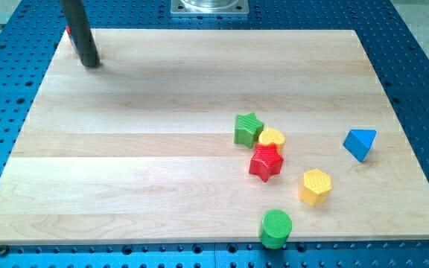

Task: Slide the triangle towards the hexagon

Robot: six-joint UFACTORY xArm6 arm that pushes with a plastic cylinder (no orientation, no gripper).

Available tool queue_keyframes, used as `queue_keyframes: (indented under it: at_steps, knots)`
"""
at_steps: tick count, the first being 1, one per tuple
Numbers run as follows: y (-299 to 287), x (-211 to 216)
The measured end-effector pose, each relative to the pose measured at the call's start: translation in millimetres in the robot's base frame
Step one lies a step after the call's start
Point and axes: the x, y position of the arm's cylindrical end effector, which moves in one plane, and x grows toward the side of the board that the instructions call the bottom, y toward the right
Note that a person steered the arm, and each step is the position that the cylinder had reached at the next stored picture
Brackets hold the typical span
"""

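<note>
Six blocks are fully visible on the wooden desk [147, 141], one of each kind: a blue triangle [360, 143], a yellow hexagon [316, 186], a green star [248, 129], a yellow heart [272, 138], a red star [266, 162] and a green cylinder [275, 228]. No writing or label can be read anywhere.

The blue triangle sits near the view's right edge, apart from the rest; the yellow hexagon lies below and to the left of it. The green star, yellow heart and red star crowd together, touching. The green cylinder stands at the desk's bottom edge.

My tip [91, 64] rests at the view's top left, right by partly hidden red and blue block parts. There is no hand on this rod to spread or pinch.
</note>
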Motion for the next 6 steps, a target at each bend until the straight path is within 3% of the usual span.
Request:
queue_keyframes:
  at_steps: [2, 3, 5, 6]
  knots:
    - [38.0, 14.6]
    - [149.3, 19.3]
    - [378.7, 104.7]
    - [426.0, 113.3]
